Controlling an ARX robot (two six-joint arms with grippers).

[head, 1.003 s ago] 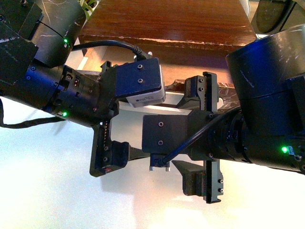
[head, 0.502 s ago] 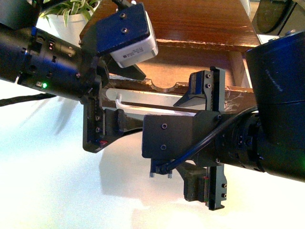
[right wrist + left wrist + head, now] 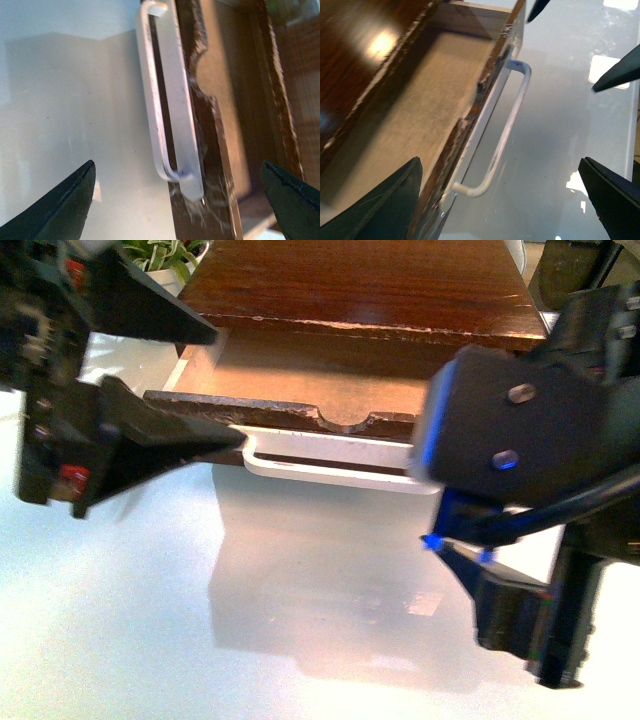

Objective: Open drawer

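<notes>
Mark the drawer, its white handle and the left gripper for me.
drawer [image 3: 300, 370]: front view, on its bare inside floor.
white handle [image 3: 335, 466]: front view, middle of the bar.
left gripper [image 3: 230, 388]: front view, midway between its open fingertips.

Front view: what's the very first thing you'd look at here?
Probably the drawer in the middle, pulled out so its pale inside shows, with a white handle across its front. Next comes the left gripper at the left, its black fingers spread wide near the handle's end. The right gripper looms blurred at the lower right, also open.
</notes>
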